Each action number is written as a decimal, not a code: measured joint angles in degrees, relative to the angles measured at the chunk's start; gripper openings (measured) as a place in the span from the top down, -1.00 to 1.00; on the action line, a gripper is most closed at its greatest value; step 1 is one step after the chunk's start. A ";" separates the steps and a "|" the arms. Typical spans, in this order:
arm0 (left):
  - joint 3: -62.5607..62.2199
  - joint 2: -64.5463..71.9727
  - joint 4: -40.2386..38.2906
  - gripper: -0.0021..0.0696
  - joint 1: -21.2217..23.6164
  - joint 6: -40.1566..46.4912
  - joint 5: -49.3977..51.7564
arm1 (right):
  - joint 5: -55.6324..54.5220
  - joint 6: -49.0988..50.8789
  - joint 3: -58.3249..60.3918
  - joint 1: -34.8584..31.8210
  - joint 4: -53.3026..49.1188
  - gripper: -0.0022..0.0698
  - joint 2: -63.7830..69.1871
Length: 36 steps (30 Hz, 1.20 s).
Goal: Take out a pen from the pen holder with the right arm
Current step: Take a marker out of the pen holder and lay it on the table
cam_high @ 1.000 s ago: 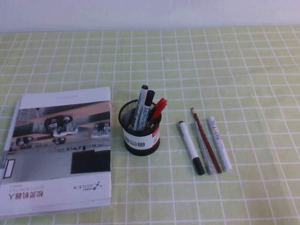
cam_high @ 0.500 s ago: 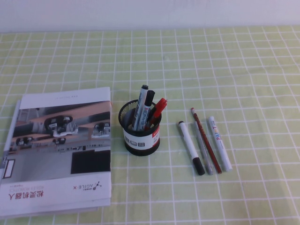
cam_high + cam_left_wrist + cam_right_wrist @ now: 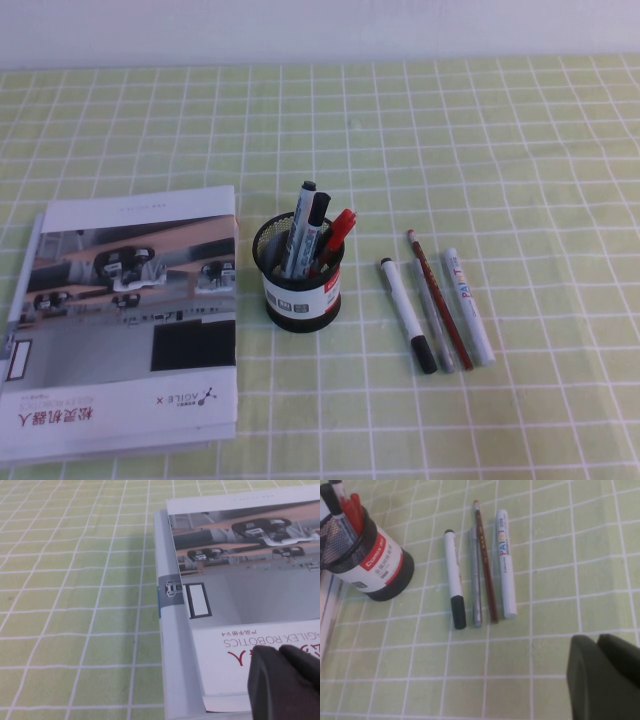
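Everywhere green-checked cloth [image 3: 500, 150]: left gripper [image 3: 281, 680] over booklet [image 3: 250, 580], right gripper [image 3: 602, 675] near pens [image 3: 476, 580].

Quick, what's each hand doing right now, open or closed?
Left hand: closed, empty, above the booklet.
Right hand: closed, empty, above the tablecloth near the loose pens.

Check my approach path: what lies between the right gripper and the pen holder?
Right wrist view: marker, silver pen, pencil and paint pen lie between right gripper and pen holder. Left gripper hovers over the booklet.
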 joint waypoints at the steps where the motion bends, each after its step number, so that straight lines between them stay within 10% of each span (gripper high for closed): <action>1: 0.00 0.00 0.00 0.96 0.00 0.00 0.00 | 0.00 -0.15 -0.82 0.00 -0.38 0.97 1.53; 20: 0.00 0.00 0.00 0.96 0.00 0.00 0.00 | -35.13 -1.50 -13.13 29.42 -2.77 0.95 33.67; 36: 0.00 0.00 0.00 0.96 0.00 0.00 0.00 | -76.32 2.51 -10.01 40.89 -5.48 0.15 50.96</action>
